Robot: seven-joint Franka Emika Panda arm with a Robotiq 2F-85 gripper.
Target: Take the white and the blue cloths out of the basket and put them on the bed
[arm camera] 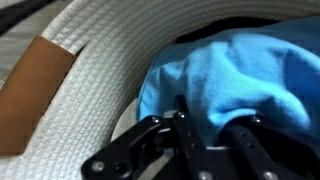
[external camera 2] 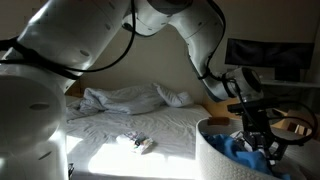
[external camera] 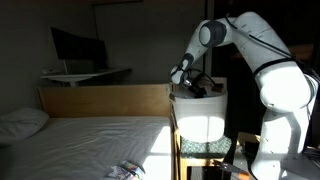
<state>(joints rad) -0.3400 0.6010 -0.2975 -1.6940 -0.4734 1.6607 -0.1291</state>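
Observation:
A white woven basket stands beside the bed; it shows in both exterior views and in the wrist view. A blue cloth lies bunched inside it and is also seen in an exterior view. My gripper is lowered into the basket. Its fingers are apart, and a fold of the blue cloth lies between them. The white cloth is not clearly visible; it may be hidden under the blue one.
The bed has a crumpled white duvet at its head and a small dark-and-white object on the sheet. A pillow lies at one end. A desk with a monitor stands behind the wooden headboard.

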